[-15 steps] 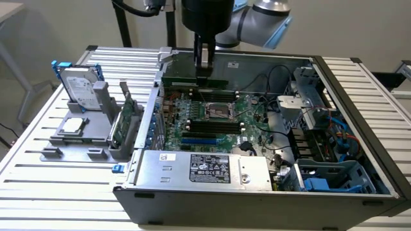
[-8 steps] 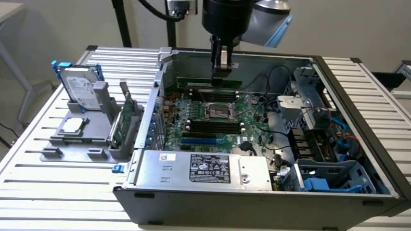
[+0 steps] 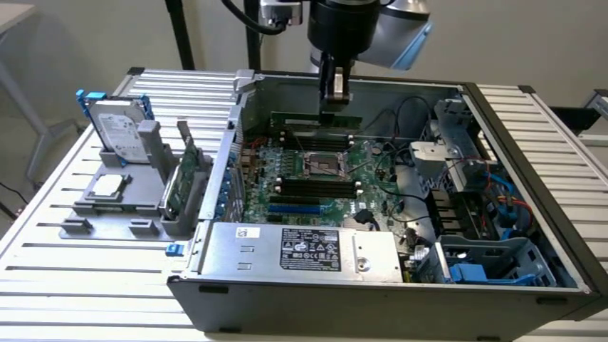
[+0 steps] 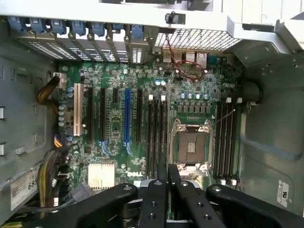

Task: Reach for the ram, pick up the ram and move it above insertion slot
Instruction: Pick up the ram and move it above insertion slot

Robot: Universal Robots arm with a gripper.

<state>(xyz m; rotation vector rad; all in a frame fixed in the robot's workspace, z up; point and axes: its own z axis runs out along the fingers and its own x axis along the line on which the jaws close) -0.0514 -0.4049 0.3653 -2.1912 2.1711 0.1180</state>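
We have the ram [image 3: 315,121], a long thin green circuit stick, hanging edge-on in the air inside the open grey computer case [image 3: 532,214], toward its far wall. It sits clear of the green motherboard [image 3: 314,178] below, touching nothing but the black two-finger gripper [image 3: 332,103] that clamps it from above. The jaws are closed on the stick's top edge, and in the wrist view the fingers [image 4: 154,190] meet nearly flush over the board.

So reaching and picking up look done. We judge the carry to be in its last part: the stick hovers over the board's far side, near the silver square processor socket [image 3: 321,162], with the black memory slots [image 3: 318,187] lying just nearer. In the wrist view, the long dark slots [image 4: 156,137] beside the socket run right under the fingers. Whether the stick is lined up over its slot, we cannot tell.

Outside the case, on the exterior view's left, a grey holder [image 3: 119,203] stands on the slatted metal table [image 3: 57,271], carrying a silver hard drive [image 3: 122,132] and a larger green expansion card [image 3: 182,182], both untouched.
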